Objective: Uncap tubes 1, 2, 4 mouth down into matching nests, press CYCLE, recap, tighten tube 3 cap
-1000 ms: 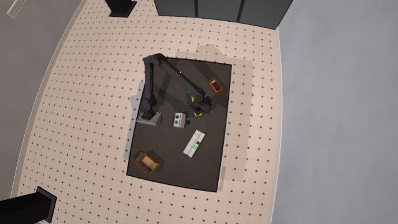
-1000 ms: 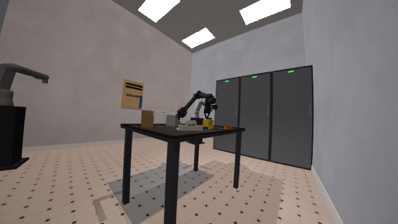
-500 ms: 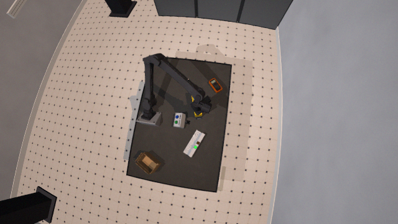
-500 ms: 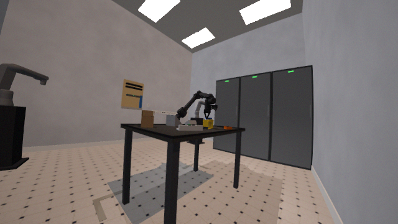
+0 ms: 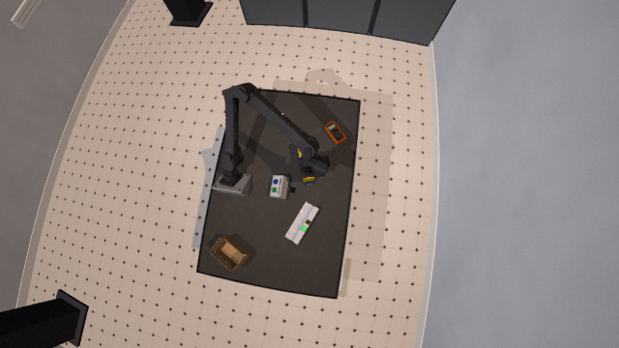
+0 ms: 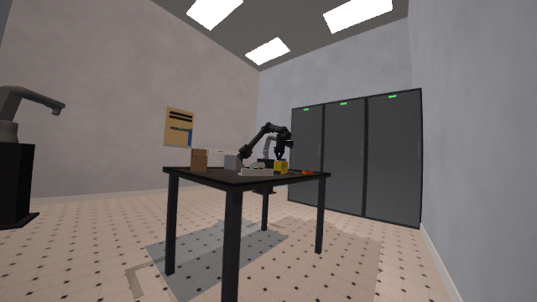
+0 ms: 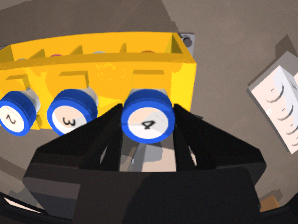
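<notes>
— What does your wrist camera give you that the top view doesn't?

— The numbers. My gripper is clamped on the blue cap of tube 4, seated in the yellow decapping station; cap 3 sits beside it.

— And from above?

— The cap tray with its green lamp lit, near the key housing.
</notes>
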Controlling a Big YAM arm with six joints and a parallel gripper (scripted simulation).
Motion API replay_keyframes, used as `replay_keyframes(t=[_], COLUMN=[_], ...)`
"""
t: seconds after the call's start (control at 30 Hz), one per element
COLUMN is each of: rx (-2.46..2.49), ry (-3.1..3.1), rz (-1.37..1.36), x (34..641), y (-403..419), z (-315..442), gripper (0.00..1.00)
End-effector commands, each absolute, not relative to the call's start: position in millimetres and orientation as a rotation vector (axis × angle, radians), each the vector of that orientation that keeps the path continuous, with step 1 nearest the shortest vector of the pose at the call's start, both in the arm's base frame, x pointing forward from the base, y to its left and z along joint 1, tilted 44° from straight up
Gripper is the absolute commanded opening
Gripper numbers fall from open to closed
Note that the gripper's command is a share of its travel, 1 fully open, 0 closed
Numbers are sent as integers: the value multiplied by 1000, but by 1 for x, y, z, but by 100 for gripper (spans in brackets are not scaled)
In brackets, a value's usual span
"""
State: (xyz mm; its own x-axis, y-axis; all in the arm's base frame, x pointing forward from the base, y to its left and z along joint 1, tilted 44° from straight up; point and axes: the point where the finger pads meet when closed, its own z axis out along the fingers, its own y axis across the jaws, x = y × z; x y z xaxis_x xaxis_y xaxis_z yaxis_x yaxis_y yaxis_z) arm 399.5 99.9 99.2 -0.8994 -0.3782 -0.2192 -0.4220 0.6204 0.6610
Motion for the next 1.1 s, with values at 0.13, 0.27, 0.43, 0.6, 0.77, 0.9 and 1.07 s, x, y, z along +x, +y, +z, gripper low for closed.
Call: replay_keyframes(t=[0.13, 0.27, 0.43, 0.6, 0.77, 0.9, 1.07], rx=[-71, 208, 393, 802, 1213, 1474, 1730], ry=[3029, 3090, 3118, 3141, 3111, 3064, 2998], rz=[1216, 1219, 1216, 1196, 1157, 1123, 1080], x=[395, 396, 396, 396, 397, 397, 397], y=[109, 109, 109, 109, 109, 109, 109], z=[100, 100, 101, 101, 102, 102, 102], gripper=[0, 0, 0, 0, 0, 0, 0])
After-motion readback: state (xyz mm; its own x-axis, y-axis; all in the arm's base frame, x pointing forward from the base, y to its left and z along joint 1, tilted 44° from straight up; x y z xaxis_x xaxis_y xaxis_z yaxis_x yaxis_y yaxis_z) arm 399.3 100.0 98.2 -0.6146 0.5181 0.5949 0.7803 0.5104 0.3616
